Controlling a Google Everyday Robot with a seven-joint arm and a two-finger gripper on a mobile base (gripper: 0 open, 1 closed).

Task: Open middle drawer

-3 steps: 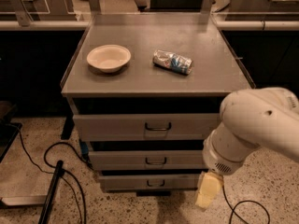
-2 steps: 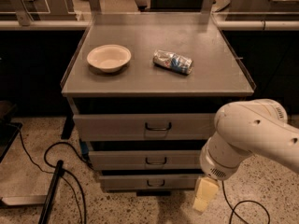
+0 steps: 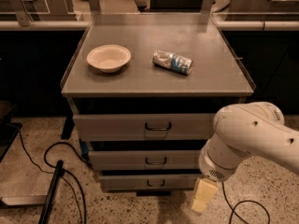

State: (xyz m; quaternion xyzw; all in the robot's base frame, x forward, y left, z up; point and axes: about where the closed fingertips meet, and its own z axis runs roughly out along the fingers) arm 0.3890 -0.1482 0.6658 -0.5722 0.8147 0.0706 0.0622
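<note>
Dim, warm light falls from above; the cabinet top [image 3: 140,80] at centre is the brightest patch, faintly glossy; deep shadow lies under its overhang and above the middle drawer [image 3: 126,160]; the gripper [image 3: 204,196], lower right, shows pale against the shaded floor [image 3: 117,209].

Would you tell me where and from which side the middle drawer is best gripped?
Probably by its small dark loop handle, centred on the front of the middle drawer. It is the only protruding part of a flat face, so come straight in from the front. The gripper sits low, right of the bottom drawer.
</note>
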